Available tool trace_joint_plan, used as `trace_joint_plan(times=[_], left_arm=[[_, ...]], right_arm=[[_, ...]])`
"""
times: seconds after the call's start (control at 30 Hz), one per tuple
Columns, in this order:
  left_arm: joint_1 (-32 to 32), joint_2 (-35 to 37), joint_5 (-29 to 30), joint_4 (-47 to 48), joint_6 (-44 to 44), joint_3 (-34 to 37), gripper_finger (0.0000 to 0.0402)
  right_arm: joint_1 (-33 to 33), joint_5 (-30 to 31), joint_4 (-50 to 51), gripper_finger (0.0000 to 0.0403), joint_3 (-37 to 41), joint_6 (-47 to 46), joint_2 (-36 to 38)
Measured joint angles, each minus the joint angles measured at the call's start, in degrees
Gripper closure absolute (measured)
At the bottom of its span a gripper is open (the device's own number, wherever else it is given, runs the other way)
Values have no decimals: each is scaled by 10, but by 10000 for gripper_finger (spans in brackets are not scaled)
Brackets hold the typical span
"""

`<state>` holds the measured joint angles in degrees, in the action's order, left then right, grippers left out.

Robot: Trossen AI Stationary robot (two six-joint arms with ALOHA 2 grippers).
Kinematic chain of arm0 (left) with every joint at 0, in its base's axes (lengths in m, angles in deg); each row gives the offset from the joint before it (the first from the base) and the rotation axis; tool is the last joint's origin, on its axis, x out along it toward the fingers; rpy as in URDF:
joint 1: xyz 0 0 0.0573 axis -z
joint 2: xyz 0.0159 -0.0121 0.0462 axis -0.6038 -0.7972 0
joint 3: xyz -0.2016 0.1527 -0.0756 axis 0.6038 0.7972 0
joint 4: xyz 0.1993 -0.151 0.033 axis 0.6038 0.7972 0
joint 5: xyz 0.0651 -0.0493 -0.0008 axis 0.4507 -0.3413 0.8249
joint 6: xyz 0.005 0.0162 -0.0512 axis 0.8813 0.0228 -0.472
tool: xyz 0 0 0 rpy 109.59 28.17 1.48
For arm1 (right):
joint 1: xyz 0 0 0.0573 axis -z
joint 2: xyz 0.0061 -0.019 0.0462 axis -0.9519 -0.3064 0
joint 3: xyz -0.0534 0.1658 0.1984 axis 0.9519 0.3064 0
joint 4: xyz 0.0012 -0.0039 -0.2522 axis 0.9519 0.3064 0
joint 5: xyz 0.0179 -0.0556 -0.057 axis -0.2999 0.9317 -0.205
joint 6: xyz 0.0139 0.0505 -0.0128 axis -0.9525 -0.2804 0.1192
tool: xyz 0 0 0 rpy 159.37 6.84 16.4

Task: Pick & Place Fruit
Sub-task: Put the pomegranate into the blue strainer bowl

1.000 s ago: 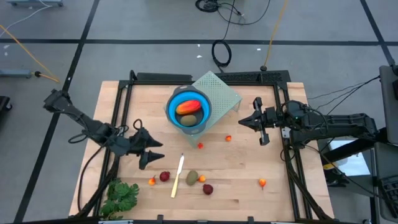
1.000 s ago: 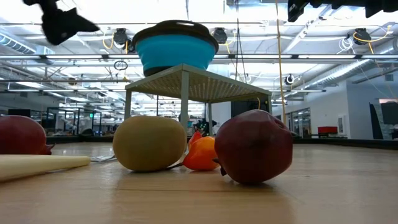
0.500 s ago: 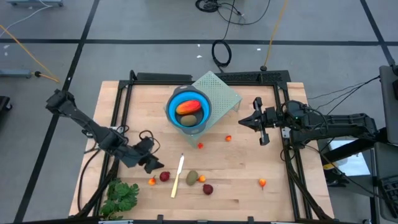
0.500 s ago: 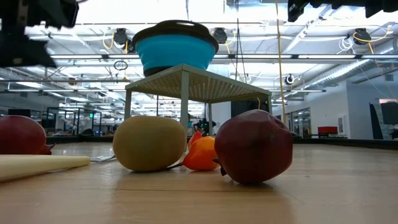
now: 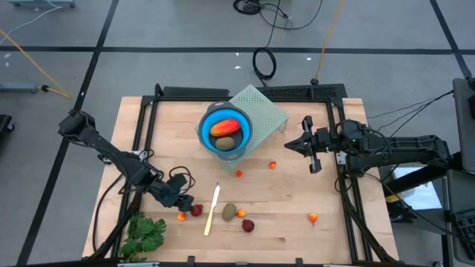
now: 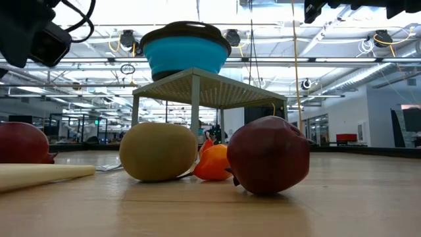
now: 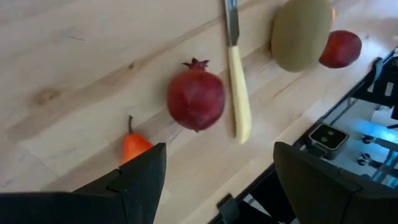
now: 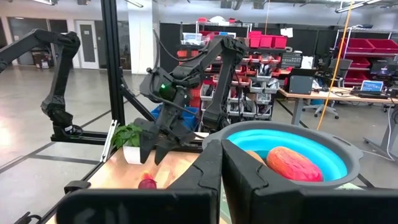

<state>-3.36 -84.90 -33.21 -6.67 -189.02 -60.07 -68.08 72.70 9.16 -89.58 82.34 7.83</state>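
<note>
Fruit lies scattered over the desk, with two pieces already in the blue bowl that sits on the pale mesh stand at 12 o'clock: an orange-red oblong and a brown-green oval under it. Down at 6 o'clock a dark red ball, crowned like a pomegranate, sits beside a thin cream stick; a second brown-green oval and another dark red ball lie past the stick. A tiny orange bit sits at the first ball's 8 o'clock side in the high view.

The left gripper hangs low at 7 o'clock, just beside that first ball, its fingers spread wide with nothing between them. The right gripper waits at 3 o'clock near the stand, its fingers shut on nothing.

The ball looks to be a hard, light toy with a smooth round skin, so it will likely roll or squirt out if pinched off-centre. The best hold seems to be across its widest middle, clear of the little crown and of the stick alongside. A leafy green bunch lies at the near-left corner and is not fruit.
</note>
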Motion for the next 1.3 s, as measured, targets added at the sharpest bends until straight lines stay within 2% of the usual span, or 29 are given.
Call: trace_joint_plan(times=[0.23,0.5,1.3], left_arm=[[-9,-33,-9,82,-1,-68,105],[-26,-101,-47,182,27,-154,105],[-46,-268,-47,256,36,-265,105]], right_arm=[[0,0,0,399,0,0,-3],[0,0,0,399,0,0,-3],[0,-2,17,399,0,0,-3]])
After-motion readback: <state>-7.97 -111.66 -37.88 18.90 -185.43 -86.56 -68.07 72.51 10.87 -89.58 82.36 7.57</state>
